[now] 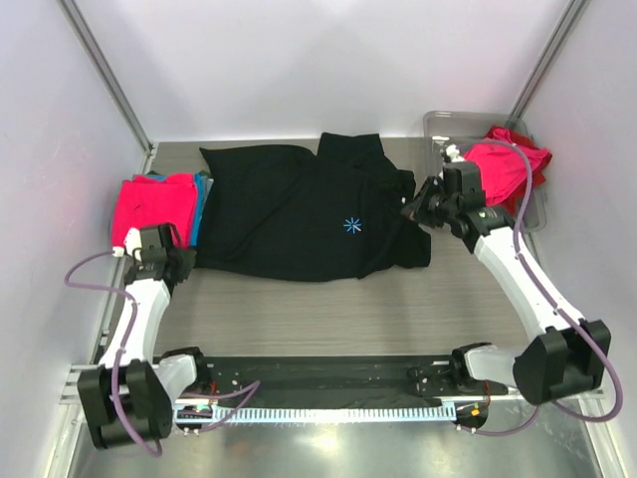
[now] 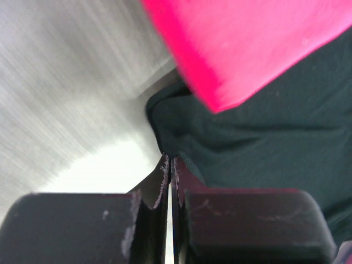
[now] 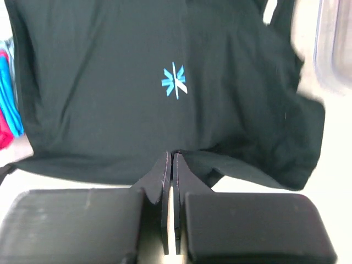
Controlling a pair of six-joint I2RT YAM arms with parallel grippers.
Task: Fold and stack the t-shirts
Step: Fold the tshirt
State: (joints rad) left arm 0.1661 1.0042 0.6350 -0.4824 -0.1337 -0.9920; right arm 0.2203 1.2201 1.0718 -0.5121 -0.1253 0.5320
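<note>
Progress looks early to middling. 1 folded pink t-shirt (image 1: 151,204) sits at the left edge of the surface (image 1: 328,314), stacked on a teal-blue t-shirt (image 1: 202,199) whose edge shows along its right side; that small pile counts as finished work. The black t-shirt (image 1: 289,219) lies spread across the middle, logo side up. Its left side is fairly flat and its right side is rumpled, with a sleeve doubled over, so its folding seems barely begun. At the back right, the clear tray (image 1: 445,121) holds a loose pink t-shirt (image 1: 498,164) and a red t-shirt (image 1: 537,164), both unfolded and waiting.

The left tool (image 2: 169,159) is closed tight, its tips at the near left corner of the black t-shirt, just below the pink pile. The right tool (image 3: 170,157) is likewise closed to a sliver, tips at the shirt's shoulder on the right side. Whether either has cloth pinched between its tips I cannot tell; both wrist views show tips meeting the fabric edge and nothing more.

Left to do, by my reckoning: fold the black shirt, put it on the pile, then take the 2 shirts from the tray.
</note>
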